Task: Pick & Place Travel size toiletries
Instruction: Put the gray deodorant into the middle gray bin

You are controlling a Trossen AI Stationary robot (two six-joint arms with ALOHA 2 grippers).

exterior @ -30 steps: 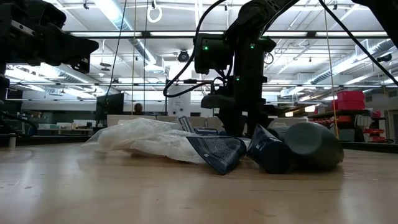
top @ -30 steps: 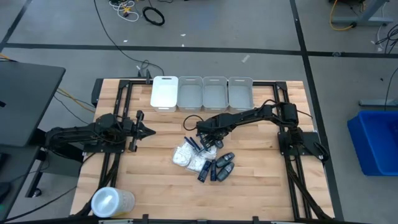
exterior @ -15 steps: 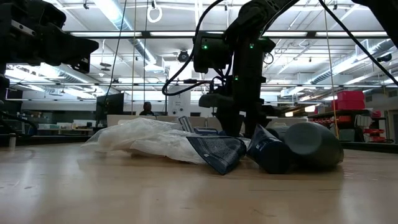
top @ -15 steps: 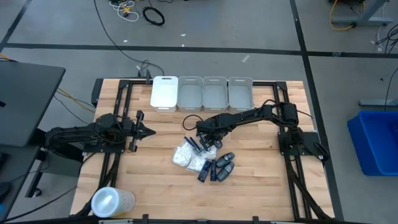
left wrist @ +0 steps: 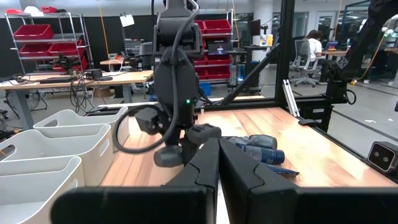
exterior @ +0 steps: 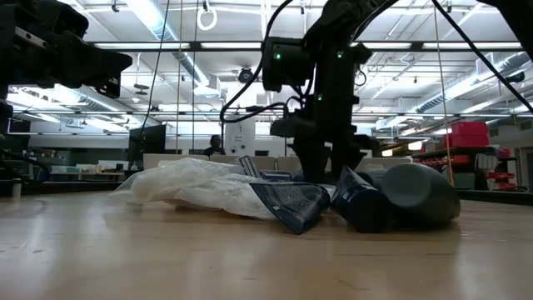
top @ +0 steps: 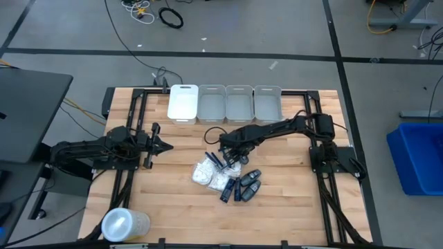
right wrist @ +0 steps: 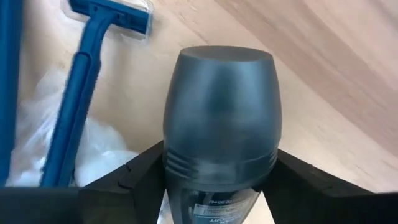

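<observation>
The travel size toiletries lie in a pile at the table's middle: white crinkly packets (top: 208, 173), dark blue razors (top: 214, 158) and dark oblong containers (top: 246, 185). My right gripper (top: 232, 155) points down over the pile's far right side and is shut on one dark container (right wrist: 219, 112). Beside that container lie a blue razor (right wrist: 81, 81) and white packets (right wrist: 99, 152). My left gripper (top: 167, 145) is shut with nothing in it, level, left of the pile, pointing at the table's right edge. My right gripper pinches the dark container between its two fingers (right wrist: 134, 174), on opposite sides of the body just behind the ridged base of its rounded cap (right wrist: 219, 163). The fingers come from above, and the cap end reaches out beyond them. Whether it is clear of the table I cannot tell.
Several white bins (top: 239, 104) stand in a row at the table's far edge, the leftmost (top: 183, 102) showing a flat white top. A large clear round tub (top: 125, 225) sits at the near left corner. Bare wood lies left and right of the pile.
</observation>
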